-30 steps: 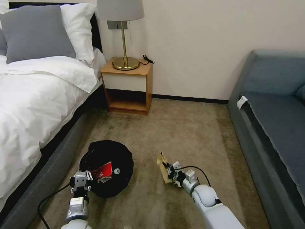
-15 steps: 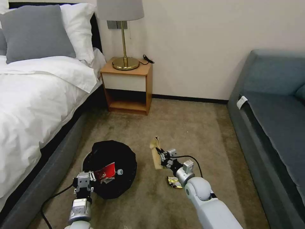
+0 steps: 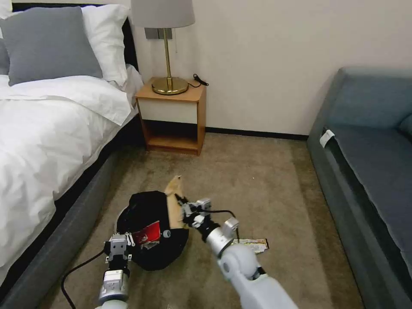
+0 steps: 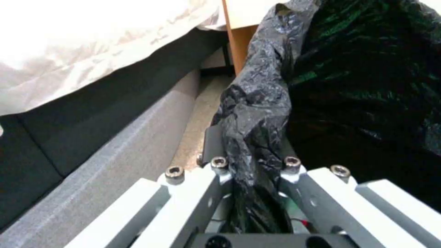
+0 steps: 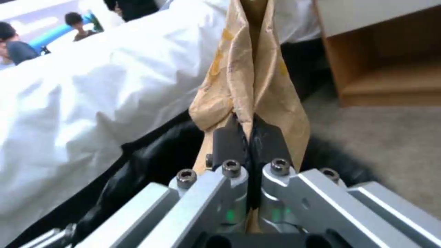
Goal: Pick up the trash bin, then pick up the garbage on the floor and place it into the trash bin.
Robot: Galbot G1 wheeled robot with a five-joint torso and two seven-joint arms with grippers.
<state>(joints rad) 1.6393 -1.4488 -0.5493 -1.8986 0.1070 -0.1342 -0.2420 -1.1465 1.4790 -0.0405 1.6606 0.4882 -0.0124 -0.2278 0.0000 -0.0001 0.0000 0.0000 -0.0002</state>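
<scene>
Since the earlier frame, right gripper is carrying the brown crumpled paper wrapper leftward over the black-bag-lined round trash bin, fingers pinched tight on it. Left gripper is clamping the bin's near rim; silver-yellow foil wrapper is lying on carpet to the right.

We've got a bin bag of thin crinkly black plastic with a slight sheen, and a wrapper that looks like creased matt brown paper. The grippers are brushed bare metal with matt black pads. The carpet is rough and dull, the nightstand smooth wood.
</scene>
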